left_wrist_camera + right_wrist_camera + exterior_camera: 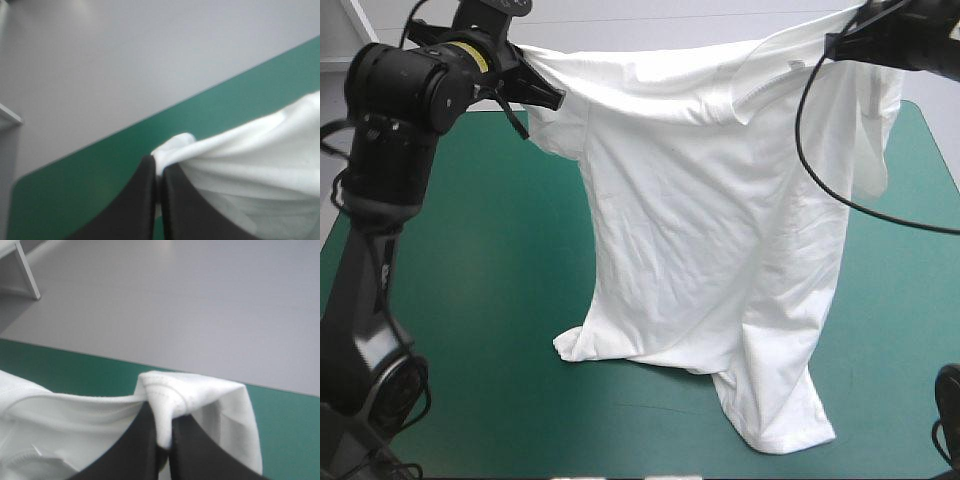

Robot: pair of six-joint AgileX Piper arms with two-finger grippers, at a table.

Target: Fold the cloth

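T-shirt [710, 230] pinched in left claw [159, 165], right claw [164, 416]

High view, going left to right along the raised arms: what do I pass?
black-fingered left end effector → white short-sleeved fabric T-shirt, hanging between both → black-fingered right end effector

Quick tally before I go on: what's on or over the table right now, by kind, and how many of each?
T-shirt: 1, white, hanging between both arms, its lower end reaching the table.
Grippers: 2, the left gripper and the right gripper, each with fingers shut on the T-shirt.
Teal-green cover: 1.
Total: 4.
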